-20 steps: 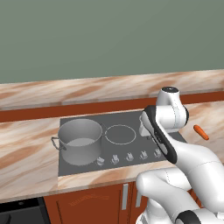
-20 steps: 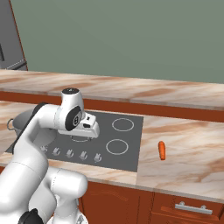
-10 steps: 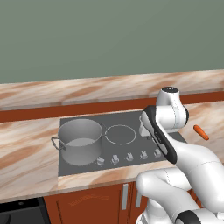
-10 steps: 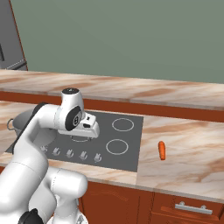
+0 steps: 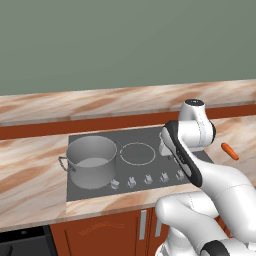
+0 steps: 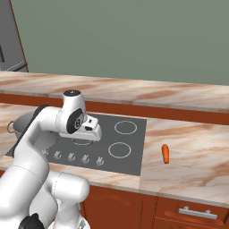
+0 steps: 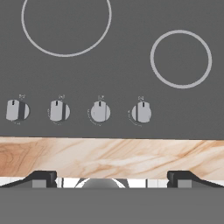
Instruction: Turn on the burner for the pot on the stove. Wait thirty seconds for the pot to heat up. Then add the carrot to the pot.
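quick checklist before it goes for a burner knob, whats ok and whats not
1. Gripper open and empty: ok, its fingertips stand wide apart with nothing between them.
2. Knobs in sight of the hand: ok, four show in a row at the stove's front edge.
3. Which knob serves the pot's burner: cannot tell from the markings.
4. Pot seated on the stove: ok, at the left end.
5. Carrot out of the way: ok, it lies on the counter right of the stove.
6. Burner already on: cannot tell, no glow shows.
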Robot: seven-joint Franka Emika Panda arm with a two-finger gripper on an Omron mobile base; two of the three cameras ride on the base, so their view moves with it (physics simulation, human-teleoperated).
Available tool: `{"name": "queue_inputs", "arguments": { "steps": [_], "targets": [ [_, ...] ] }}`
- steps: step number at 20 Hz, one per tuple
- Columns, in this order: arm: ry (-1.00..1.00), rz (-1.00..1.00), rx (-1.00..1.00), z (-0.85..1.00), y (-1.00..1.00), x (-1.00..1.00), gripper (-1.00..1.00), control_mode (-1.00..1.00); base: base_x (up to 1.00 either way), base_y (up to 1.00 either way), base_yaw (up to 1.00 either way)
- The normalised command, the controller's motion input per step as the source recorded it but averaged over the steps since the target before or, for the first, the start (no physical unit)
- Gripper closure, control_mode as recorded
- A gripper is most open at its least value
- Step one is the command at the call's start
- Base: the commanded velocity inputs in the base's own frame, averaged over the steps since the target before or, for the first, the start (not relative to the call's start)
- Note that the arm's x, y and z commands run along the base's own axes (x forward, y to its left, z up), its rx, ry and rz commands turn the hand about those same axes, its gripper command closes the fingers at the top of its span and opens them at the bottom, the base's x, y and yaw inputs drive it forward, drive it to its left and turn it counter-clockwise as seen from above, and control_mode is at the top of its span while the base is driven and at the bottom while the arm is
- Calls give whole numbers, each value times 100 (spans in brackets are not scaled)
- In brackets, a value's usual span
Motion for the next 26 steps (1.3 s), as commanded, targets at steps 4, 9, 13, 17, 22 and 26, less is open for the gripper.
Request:
{"name": "queue_inputs", "arguments": {
  "steps": [4,9,13,17,22,26],
  "targets": [
    [0,0,0,0,0,0,-100,-100,0,0,0],
    [0,0,0,0,0,0,-100,-100,0,0,0],
    [0,0,0,0,0,0,-100,-100,0,0,0],
    [0,0,0,0,0,0,-100,-100,0,0,0],
    [0,0,0,0,0,0,-100,-100,0,0,0],
    [0,0,0,0,0,0,-100,-100,0,0,0]
  ]
}}
